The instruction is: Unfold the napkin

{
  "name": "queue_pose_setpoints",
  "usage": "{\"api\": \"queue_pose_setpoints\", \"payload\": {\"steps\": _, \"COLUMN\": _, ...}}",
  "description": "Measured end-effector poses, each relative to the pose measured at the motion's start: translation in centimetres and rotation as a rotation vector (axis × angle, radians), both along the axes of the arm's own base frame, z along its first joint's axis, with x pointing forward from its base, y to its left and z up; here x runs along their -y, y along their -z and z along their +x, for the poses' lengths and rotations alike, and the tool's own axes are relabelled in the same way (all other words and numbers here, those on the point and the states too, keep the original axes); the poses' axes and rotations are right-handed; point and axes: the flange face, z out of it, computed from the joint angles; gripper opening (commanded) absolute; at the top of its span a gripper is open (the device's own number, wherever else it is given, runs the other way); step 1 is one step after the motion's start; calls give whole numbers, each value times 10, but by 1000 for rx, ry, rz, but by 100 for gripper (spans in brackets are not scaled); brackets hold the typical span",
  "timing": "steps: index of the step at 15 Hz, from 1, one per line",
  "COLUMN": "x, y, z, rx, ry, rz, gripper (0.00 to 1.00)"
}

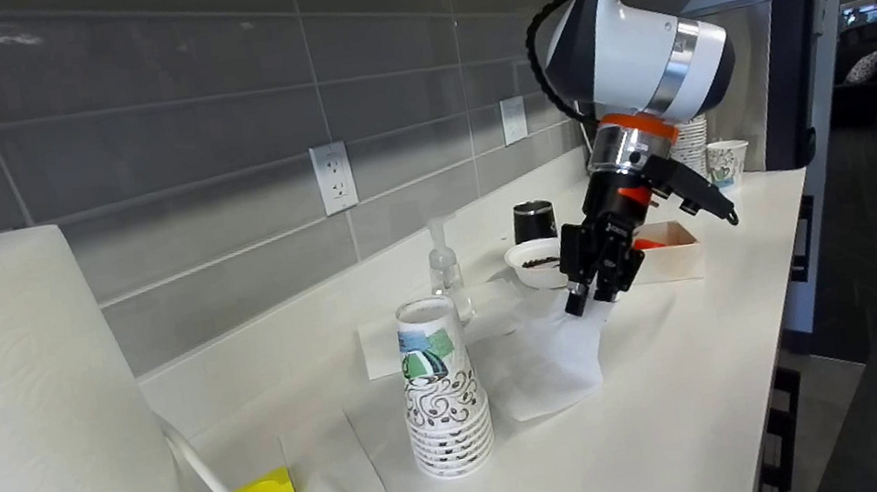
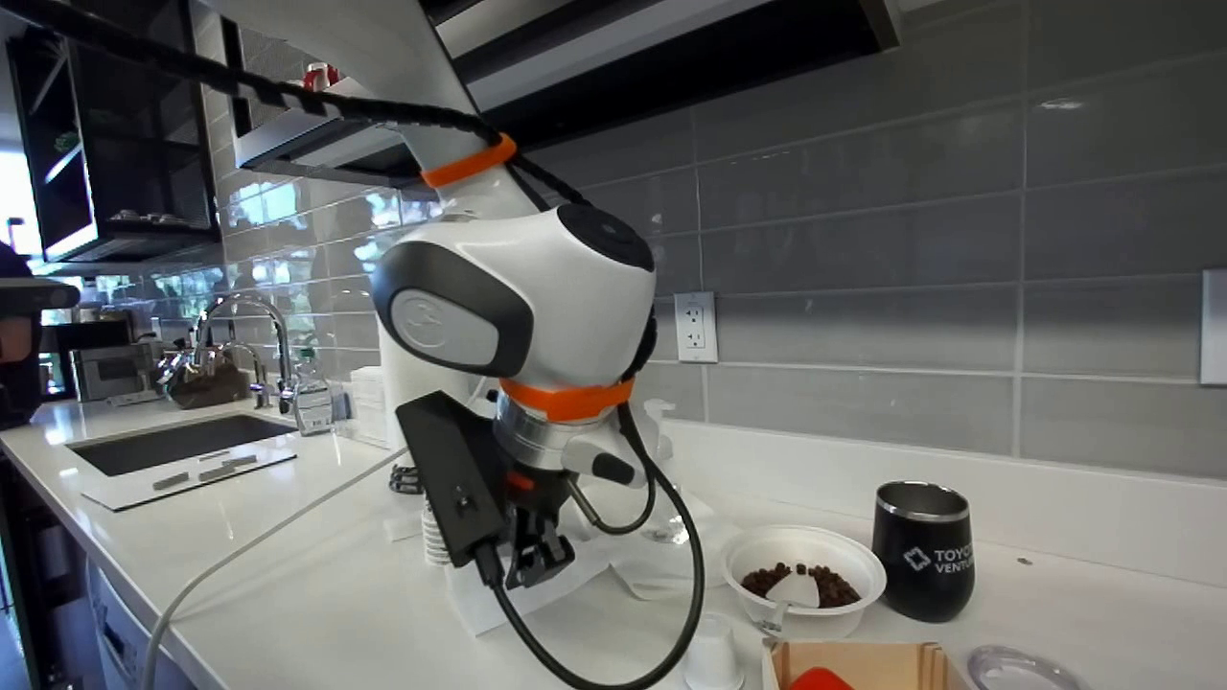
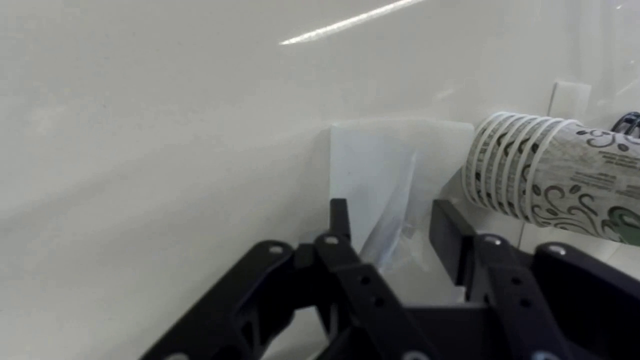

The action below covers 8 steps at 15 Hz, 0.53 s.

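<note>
White, thin paper napkin (image 1: 545, 372) is lying rumpled on the glossy pale table (image 1: 658, 409), just right of centre in an exterior view, right beside stacked leafy-patterned paper cups (image 1: 443, 408). Wrist view has the black two-fingered tool (image 3: 392, 220) at it, jaws spread apart, napkin showing between. Readable text: black silver-rimmed mug (image 2: 923, 565), lower right in an exterior view, says "TOYO" over "VENTU", rest curves away.
</note>
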Motion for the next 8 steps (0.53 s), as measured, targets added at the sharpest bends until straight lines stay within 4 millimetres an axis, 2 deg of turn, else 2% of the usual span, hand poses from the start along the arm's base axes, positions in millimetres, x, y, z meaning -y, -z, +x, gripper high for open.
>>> {"api": "queue_pose_setpoints", "payload": {"steps": 2, "x": 7, "y": 4, "z": -1, "rx": -22, "ry": -12, "rz": -32, "gripper": 95}}
{"api": "queue_pose_setpoints", "payload": {"steps": 3, "x": 10, "y": 6, "z": 0, "rx": -36, "ry": -20, "rz": -59, "gripper": 99}}
{"api": "queue_pose_setpoints", "payload": {"steps": 8, "x": 18, "y": 3, "z": 7, "rx": -106, "ry": -80, "rz": -262, "gripper": 100}}
